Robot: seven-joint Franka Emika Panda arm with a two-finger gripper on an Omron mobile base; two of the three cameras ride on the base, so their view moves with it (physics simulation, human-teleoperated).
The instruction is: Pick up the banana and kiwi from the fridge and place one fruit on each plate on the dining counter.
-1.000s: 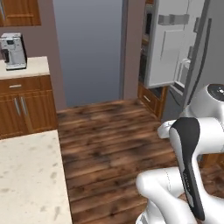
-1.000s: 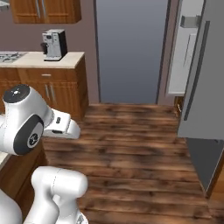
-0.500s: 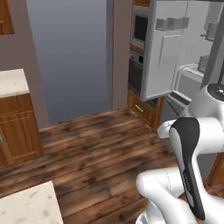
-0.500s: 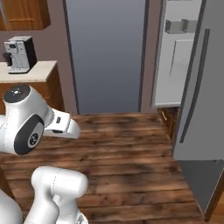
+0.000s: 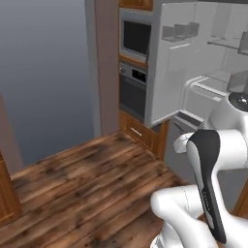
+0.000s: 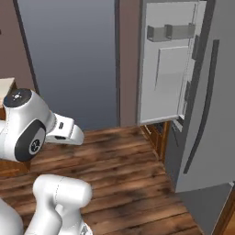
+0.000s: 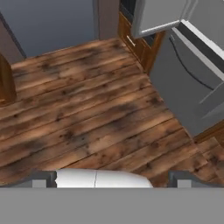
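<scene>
The fridge [image 5: 193, 68] stands pale grey at the right with its doors swung open. Grey shelves [image 5: 227, 77] show inside it, and door bins [image 6: 170, 32] hang on the open door [image 6: 167, 73]. The banana, the kiwi, the plates and the dining counter are out of view. My gripper [image 7: 113, 178] hangs open over the wooden floor with nothing between its widely spread fingertips [image 7: 43, 178]. The fridge's lower part [image 7: 183, 74] lies ahead and to the right in the hand view.
A dark built-in oven [image 5: 134, 63] with wood trim stands left of the fridge. A wide grey panel [image 6: 69, 59] fills the wall beyond the plank floor [image 5: 87, 189]. A wooden cabinet [image 7: 5, 83] sits at the left edge.
The whole picture has slid left, so the base has turned right toward the fridge. The coffee machine and most of the beige counters have left the views. The arm's pose is unchanged.
</scene>
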